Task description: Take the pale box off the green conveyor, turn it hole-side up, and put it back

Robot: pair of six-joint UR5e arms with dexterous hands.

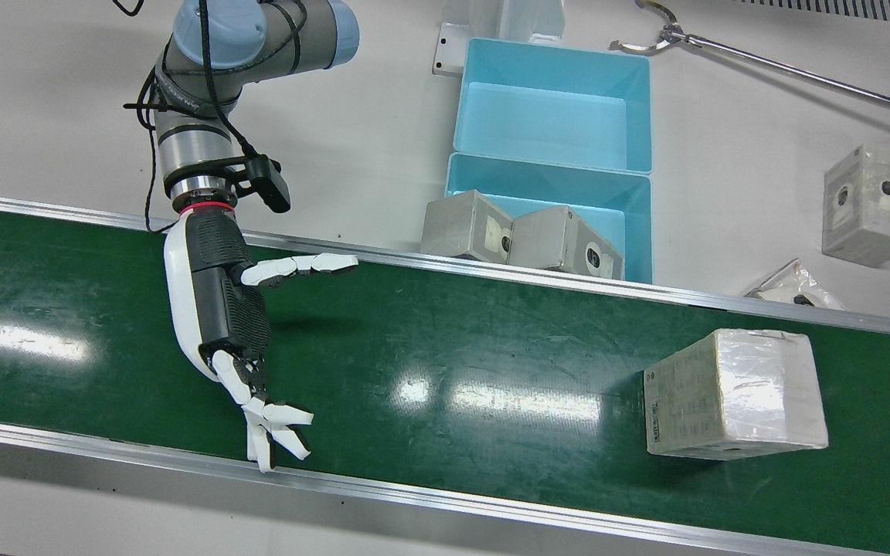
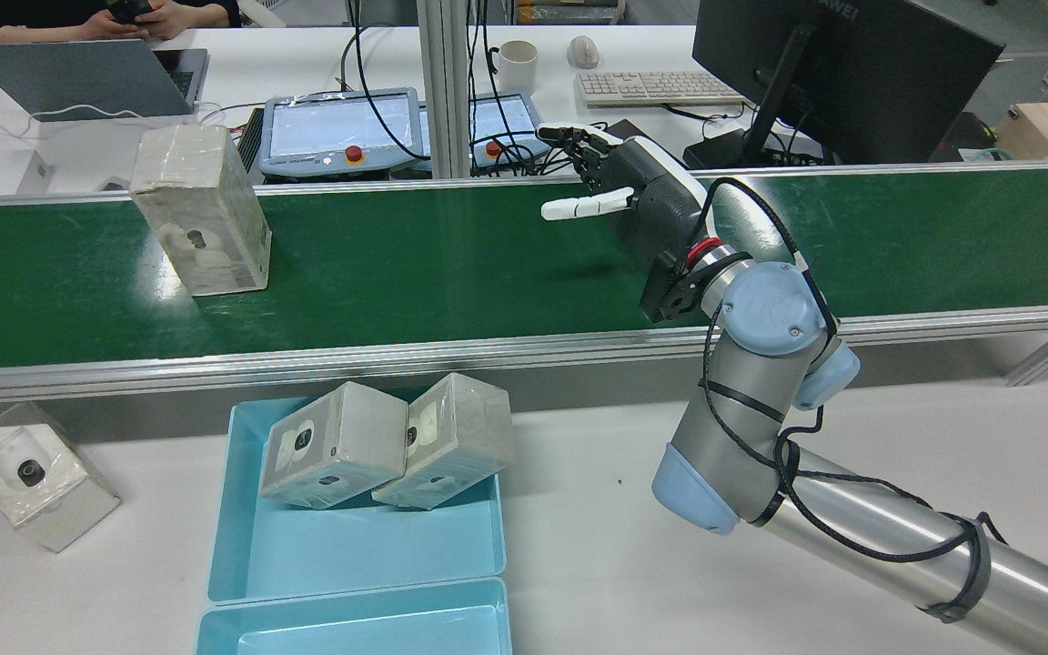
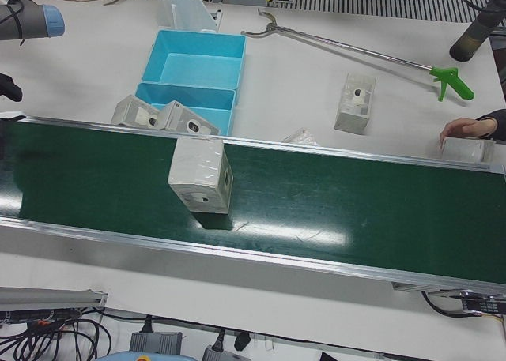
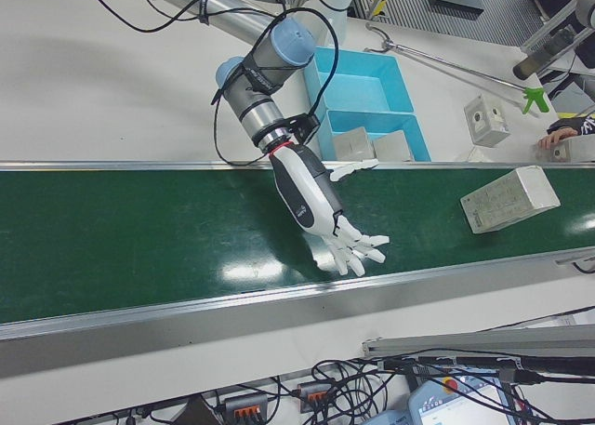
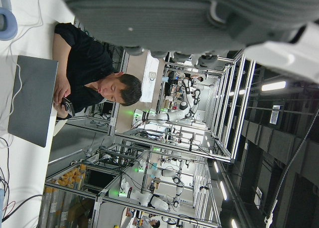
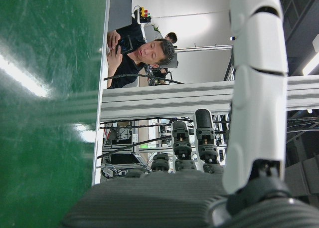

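Observation:
The pale plastic-wrapped box (image 1: 735, 394) stands on the green conveyor (image 1: 445, 347). It also shows in the rear view (image 2: 201, 209), where a cut-out face points toward the robot, and in the left-front view (image 3: 202, 183) and right-front view (image 4: 509, 198). My right hand (image 1: 229, 309) hovers over the belt well away from the box, open and empty with fingers spread; it also shows in the rear view (image 2: 642, 200) and right-front view (image 4: 321, 211). Of my left hand (image 5: 164, 18) the dark palm, fingertips and part of the white thumb show, in its own view.
Two blue bins (image 1: 553, 108) sit behind the belt, the nearer one holding two similar boxes (image 1: 468, 228). Another box (image 1: 870, 205), a plastic bag (image 1: 793, 286) and a reacher tool (image 1: 762, 58) lie on the white table. A person's hand (image 3: 466, 128) rests near the belt's end.

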